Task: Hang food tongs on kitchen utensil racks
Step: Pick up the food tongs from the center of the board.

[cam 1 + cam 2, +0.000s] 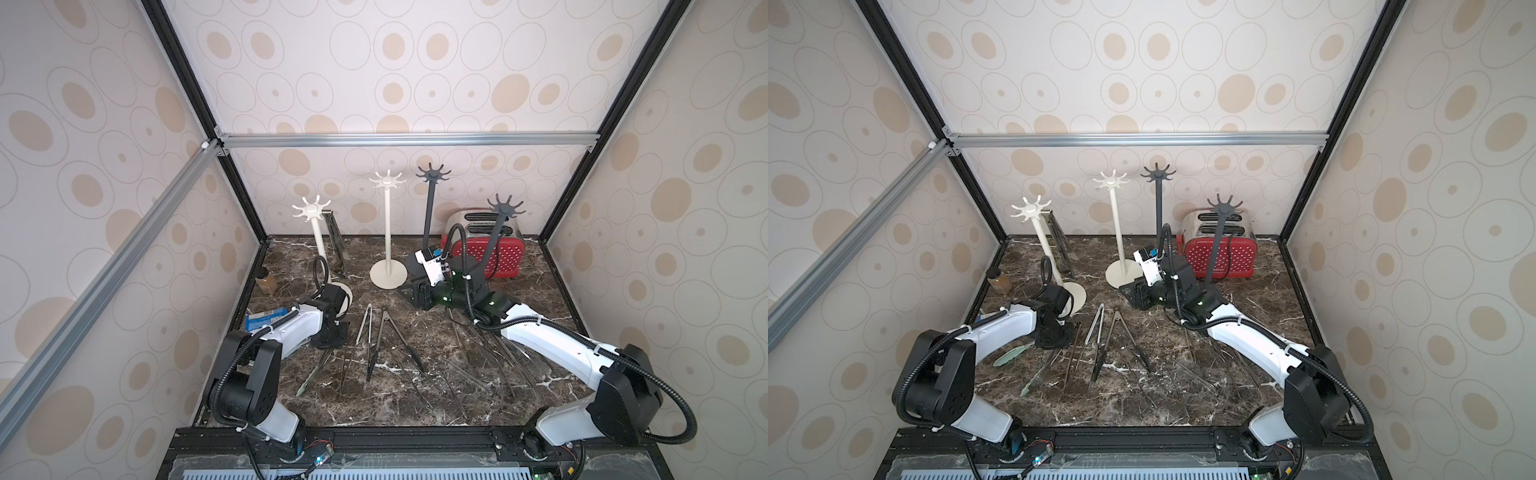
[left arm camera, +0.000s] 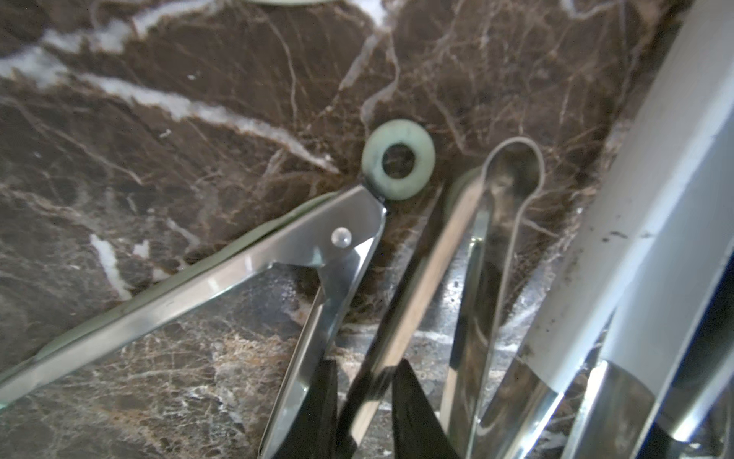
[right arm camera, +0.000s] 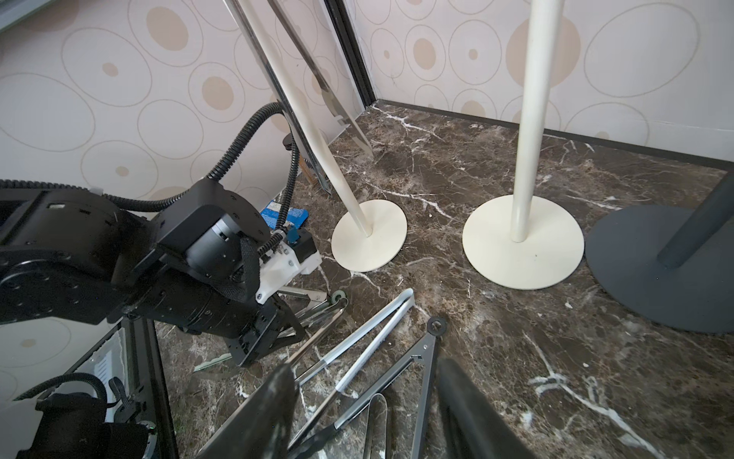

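Note:
Several food tongs point(image 1: 368, 332) lie splayed on the marble table between the arms, and more lie under the right arm point(image 1: 478, 357). One steel pair point(image 1: 334, 241) hangs from the left cream rack point(image 1: 311, 210). A second cream rack point(image 1: 387, 180) and two dark grey racks point(image 1: 433, 173) point(image 1: 505, 206) have bare hooks. My left gripper point(image 2: 367, 401) is low over the pile, its jaws narrowly open around one slim steel tong arm point(image 2: 401, 278), beside tongs with a pale green ring point(image 2: 397, 159). My right gripper point(image 3: 369, 409) hovers open above the middle tongs, holding nothing.
A red and silver toaster point(image 1: 490, 249) stands at the back right behind the dark racks. A small brown jar point(image 1: 266, 280) and a blue packet point(image 1: 266, 320) sit by the left wall. The round rack bases point(image 3: 369, 234) point(image 3: 522, 238) crowd the back.

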You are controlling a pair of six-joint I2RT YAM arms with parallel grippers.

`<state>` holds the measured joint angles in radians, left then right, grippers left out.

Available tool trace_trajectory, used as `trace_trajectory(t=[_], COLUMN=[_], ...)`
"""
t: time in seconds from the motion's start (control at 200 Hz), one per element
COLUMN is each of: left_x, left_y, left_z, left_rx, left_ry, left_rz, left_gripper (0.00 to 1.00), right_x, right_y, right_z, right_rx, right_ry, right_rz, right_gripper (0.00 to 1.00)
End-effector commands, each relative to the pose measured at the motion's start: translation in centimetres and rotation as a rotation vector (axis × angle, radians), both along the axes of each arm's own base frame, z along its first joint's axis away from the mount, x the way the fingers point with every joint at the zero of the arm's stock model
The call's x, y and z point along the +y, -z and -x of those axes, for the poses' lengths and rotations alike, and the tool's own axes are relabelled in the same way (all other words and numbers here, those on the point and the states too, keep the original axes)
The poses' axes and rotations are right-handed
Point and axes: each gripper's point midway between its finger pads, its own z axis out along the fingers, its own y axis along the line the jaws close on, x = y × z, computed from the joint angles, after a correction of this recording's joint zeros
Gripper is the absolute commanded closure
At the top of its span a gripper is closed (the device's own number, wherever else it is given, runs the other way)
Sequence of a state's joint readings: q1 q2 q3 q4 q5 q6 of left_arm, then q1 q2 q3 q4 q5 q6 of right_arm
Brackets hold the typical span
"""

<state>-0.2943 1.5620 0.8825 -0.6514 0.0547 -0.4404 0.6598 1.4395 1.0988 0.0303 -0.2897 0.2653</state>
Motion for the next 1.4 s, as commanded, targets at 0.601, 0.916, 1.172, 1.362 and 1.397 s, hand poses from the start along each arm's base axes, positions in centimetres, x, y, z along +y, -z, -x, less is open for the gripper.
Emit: trace_trajectory(t=[0.601,0.916,1.172,1.362,1.397], left_x=[0.1,-0.7,-0.4,0.6,0.7], left_y=[-1.6,-7.8,-14.4,-18.3,-19.2], left_z=[-1.0,-2.0,-1.5,-0.7,-0.6], left_rx=[-0.043,-0.239,-0.449,-0.593,-0.624], left_ry=[0.029,0.050,0.060,0.049,0.053], left_rz=[-0.032,0.043,0.086,0.086,0.088], left_gripper=[1.00,1.00,1.00,1.00,1.00], right_x=[-0.9,-1.8,-3.7,-4.9,-5.0], right_y=[-1.0,-1.9,-2.7,-3.2,-3.2], right_z=[0.1,0.5,1.0,1.3,1.4], right_rx=[-0.018,-0.036,-0.049,-0.060,-0.062], right_ry=[0.028,0.049,0.085,0.102,0.104], right_rz=[-0.025,-0.035,-0.057,-0.069,-0.070], right_gripper=[0.40,0.40,0.40,0.40,0.40])
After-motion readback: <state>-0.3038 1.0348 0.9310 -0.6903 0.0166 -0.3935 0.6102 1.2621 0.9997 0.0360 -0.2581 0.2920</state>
